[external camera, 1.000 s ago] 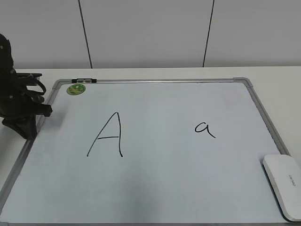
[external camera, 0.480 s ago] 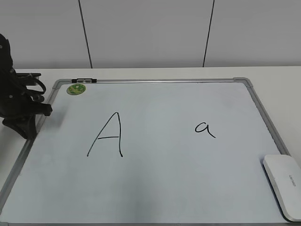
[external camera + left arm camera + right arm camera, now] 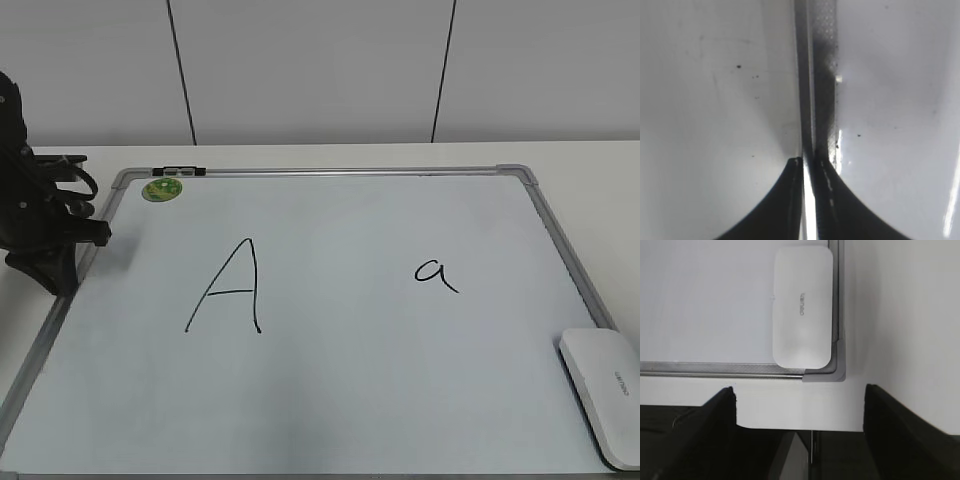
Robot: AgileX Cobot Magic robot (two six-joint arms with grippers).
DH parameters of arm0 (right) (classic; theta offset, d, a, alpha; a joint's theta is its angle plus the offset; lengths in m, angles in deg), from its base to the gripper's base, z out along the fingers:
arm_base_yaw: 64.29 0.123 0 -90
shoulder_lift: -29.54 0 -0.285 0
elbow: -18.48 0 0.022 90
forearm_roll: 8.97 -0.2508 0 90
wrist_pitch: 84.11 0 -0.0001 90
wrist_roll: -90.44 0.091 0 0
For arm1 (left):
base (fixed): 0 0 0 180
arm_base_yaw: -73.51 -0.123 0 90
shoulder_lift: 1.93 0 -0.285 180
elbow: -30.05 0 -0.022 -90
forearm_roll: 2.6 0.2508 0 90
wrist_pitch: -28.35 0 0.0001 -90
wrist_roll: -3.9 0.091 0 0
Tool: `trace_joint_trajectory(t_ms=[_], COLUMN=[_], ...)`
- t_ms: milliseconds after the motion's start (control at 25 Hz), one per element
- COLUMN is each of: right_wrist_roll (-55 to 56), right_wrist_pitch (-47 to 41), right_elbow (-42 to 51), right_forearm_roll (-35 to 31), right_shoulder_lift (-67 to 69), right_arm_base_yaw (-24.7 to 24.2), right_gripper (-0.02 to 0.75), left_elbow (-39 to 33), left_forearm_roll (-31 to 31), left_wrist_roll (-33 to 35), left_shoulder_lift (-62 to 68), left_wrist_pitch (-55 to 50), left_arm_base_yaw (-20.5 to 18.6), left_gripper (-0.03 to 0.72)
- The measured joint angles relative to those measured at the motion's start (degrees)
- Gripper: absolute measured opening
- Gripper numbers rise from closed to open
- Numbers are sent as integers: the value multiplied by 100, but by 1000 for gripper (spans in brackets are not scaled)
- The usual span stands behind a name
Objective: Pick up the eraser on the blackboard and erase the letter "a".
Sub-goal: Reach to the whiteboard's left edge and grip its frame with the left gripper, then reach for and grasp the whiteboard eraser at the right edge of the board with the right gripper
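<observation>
Eraser [image 3: 603,394], partly cut off, at blackboard [image 3: 400,400] corner; beyond right gripper [image 3: 799,405], jaws wide; left jaws nearly closed, empty.

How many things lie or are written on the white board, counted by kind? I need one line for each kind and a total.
Flat white plastic eraser: 1
Small round green magnet: 1
Handwritten black marker letters, the large capital "A" and the small lowercase "a": 2
Total: 4
</observation>
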Motion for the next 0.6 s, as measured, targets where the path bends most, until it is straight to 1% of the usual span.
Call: trace_joint_trajectory(t_ms=[160,240,360,440,600], right_wrist_roll=[0,0,-149,-210,-248], right_wrist_pitch=[148,321,599,794,1050], right_elbow=[-24,-24,-26,-36,-154], right_forearm_roll=[-14,-73,-331,-480,-512], right_shoulder_lift=[854,1183,1596,1858,2359], right_arm_base_yaw=[0,0,0,14,26], right_gripper=[606,638,663,666,670], left_elbow=[0,0,0,0,0], left_forearm_roll=[-22,-62,-110,-110,-131], left_wrist_roll=[0,0,0,0,0], left_shoulder_lift=[0,0,0,0,0], left_wrist_pitch=[0,0,-4,-4,-4], left_arm_base_yaw=[0,-13,-27,-27,-40], left_gripper=[32,32,32,32,32])
